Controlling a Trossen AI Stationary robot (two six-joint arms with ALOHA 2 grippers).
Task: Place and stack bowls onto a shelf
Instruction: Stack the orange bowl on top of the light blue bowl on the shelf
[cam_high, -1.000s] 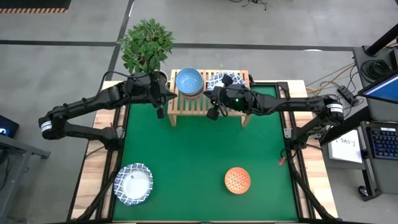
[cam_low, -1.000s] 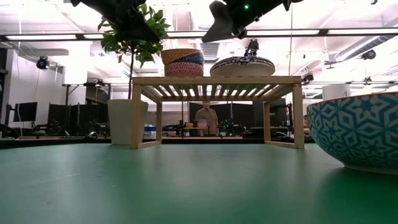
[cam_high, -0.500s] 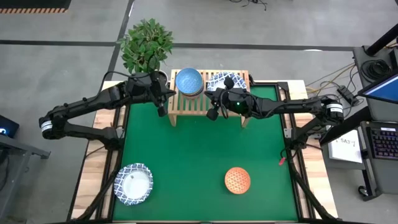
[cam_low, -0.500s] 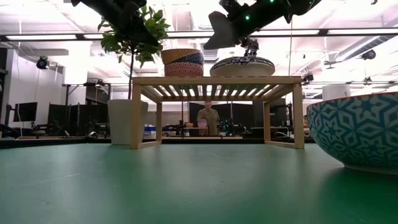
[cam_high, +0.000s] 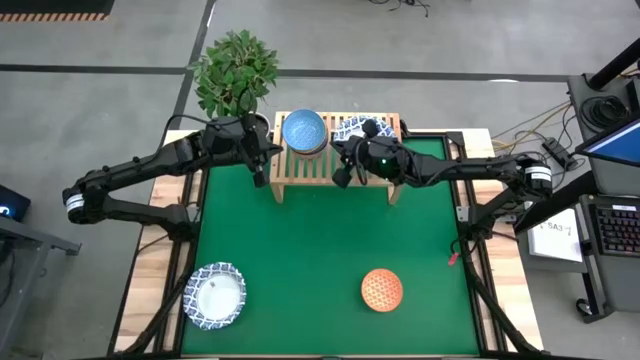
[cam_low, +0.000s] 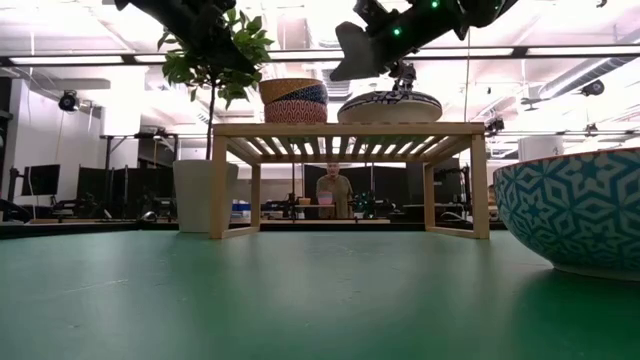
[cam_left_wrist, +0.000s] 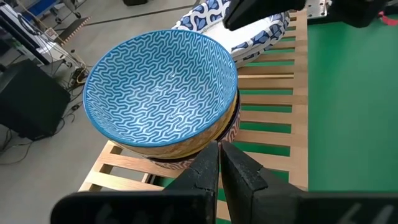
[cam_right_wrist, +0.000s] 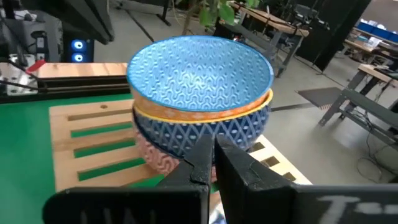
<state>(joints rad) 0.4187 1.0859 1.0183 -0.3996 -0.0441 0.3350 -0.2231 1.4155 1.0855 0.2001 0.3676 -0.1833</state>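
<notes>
A shelf (cam_high: 335, 150) stands at the table's (cam_high: 330, 250) upper centre, carrying stacked small bowls (cam_high: 304, 131) at left and wide bowls (cam_high: 352, 128) at right. A plant (cam_high: 235, 72) sits upper left; two more bowls (cam_high: 214, 296) (cam_high: 381, 289) lie near the bottom.

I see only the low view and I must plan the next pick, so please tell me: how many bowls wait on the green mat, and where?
Observer: Two. A wide white bowl lies at the front left, and an orange dotted bowl at the front right.
Operator: Are the grippers open?
Observer: No. The left gripper and the right gripper are both shut and empty, near the front edge of the shelf.
Operator: What is on top of the stack of small bowls?
Observer: A light blue bowl, open side up.
</notes>
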